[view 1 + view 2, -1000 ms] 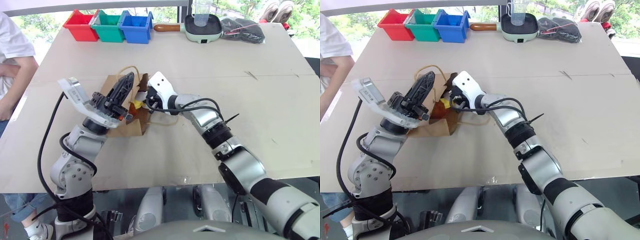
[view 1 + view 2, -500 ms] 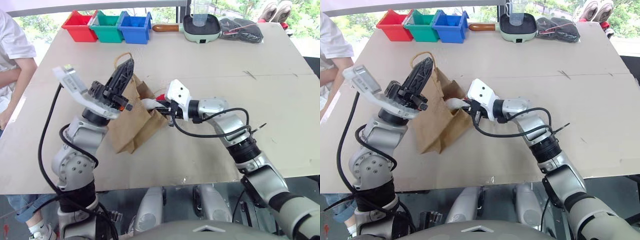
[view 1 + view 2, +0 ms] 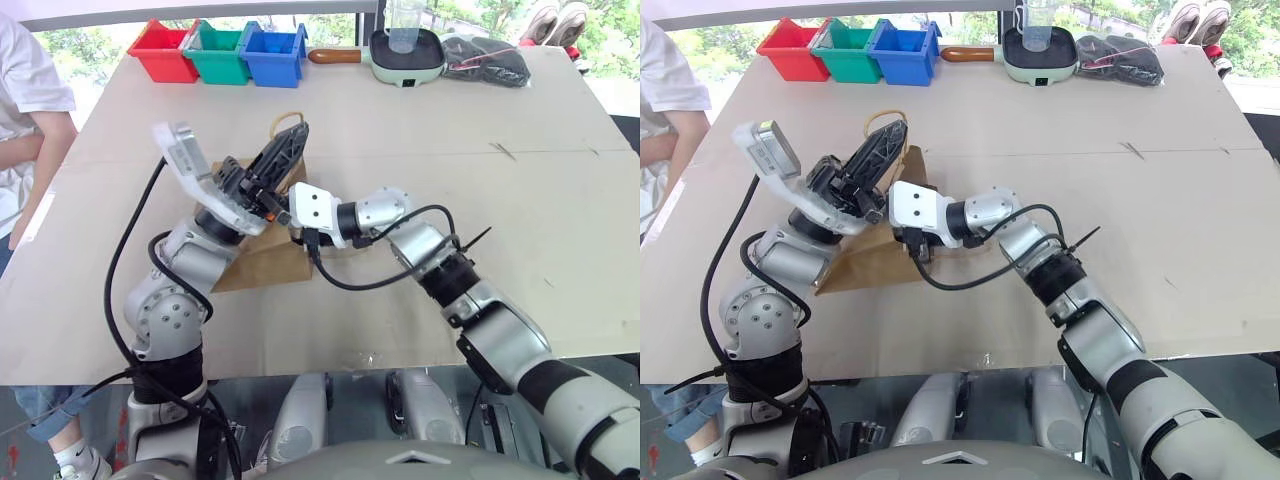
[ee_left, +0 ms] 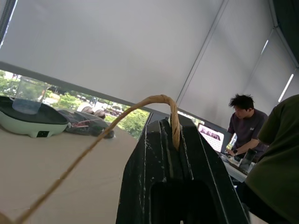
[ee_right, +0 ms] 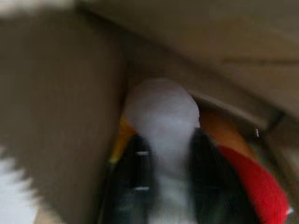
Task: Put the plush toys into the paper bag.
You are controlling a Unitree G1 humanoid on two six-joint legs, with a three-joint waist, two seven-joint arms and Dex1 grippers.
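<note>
- Paper bag [image 3: 880, 255]: brown, on the table [image 3: 1160, 230] toward its left edge, one looped handle [image 3: 883, 120] raised.
- Left gripper [image 3: 880, 150]: black fingers closed on that handle.
- Right gripper [image 3: 908, 222]: at the bag's mouth; fingers hidden.
- Red [image 3: 792, 48], green [image 3: 844, 50], blue [image 3: 901, 48] bins: far left corner.
- Pan [image 3: 1038, 50]: far edge.
- Person's arm [image 3: 665, 120]: beside left edge.

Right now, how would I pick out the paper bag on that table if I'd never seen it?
Find the big pale table and look at its near left part, between the two robot arms. The paper bag is the brown kraft one there, resting on the table with a looped twisted handle held by the left gripper, unlike the bright plastic bins at the far edge.
</note>
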